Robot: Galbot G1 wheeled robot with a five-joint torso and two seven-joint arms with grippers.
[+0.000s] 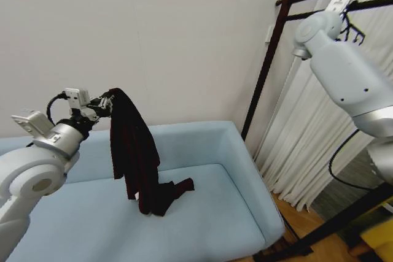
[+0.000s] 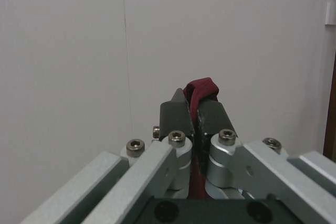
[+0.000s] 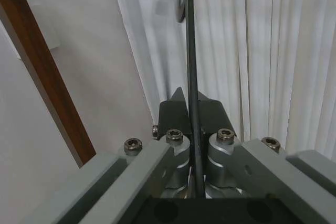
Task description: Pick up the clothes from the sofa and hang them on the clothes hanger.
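Maroon garment (image 1: 132, 151) hangs from raised left end effector (image 1: 108, 102).

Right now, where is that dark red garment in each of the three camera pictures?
Head view: the dark red garment hangs from the left gripper, its tail on the sofa.
Left wrist view: a fold of it sits pinched between the fingertips.
Right wrist view: this one faces the curtain instead; the right gripper clamps a thin hanger.
Shared landmark: the rack's wooden post.

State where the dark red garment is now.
The garment hangs at the robot's left in the head view, pinched by the left claw, its lower end on the blue sofa.
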